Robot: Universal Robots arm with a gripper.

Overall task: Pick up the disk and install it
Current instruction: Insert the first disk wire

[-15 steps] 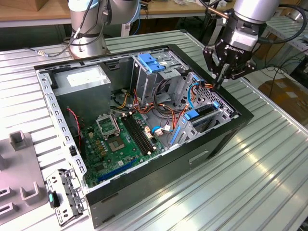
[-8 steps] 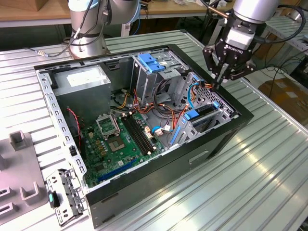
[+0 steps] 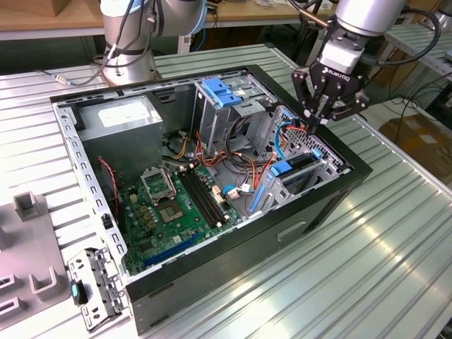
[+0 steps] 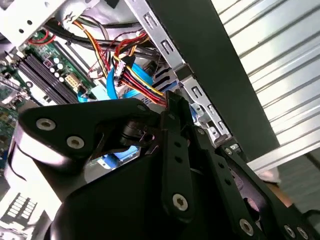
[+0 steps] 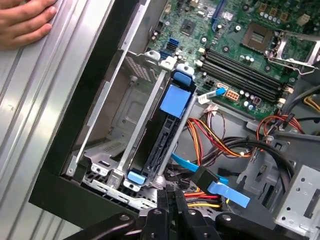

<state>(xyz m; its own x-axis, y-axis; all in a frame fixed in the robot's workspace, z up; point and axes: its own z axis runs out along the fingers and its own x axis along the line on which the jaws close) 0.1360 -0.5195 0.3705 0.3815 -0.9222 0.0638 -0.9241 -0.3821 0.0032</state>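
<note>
We are hovering the gripper, jaws nearly together, likely on a cable, over the disk seated in the case's corner bay — stiff, fragile, best held by its blue side rails.

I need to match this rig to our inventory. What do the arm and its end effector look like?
The arm has light grey tubular links and a round silver base, with black cables looped alongside. The end effector is matte black: linked bar fingers joined by silver screws under a black block with white lettering, mounted on a pale grey wrist.

Cables crowd beside the seated disk — the neighbouring bay stands open.
</note>
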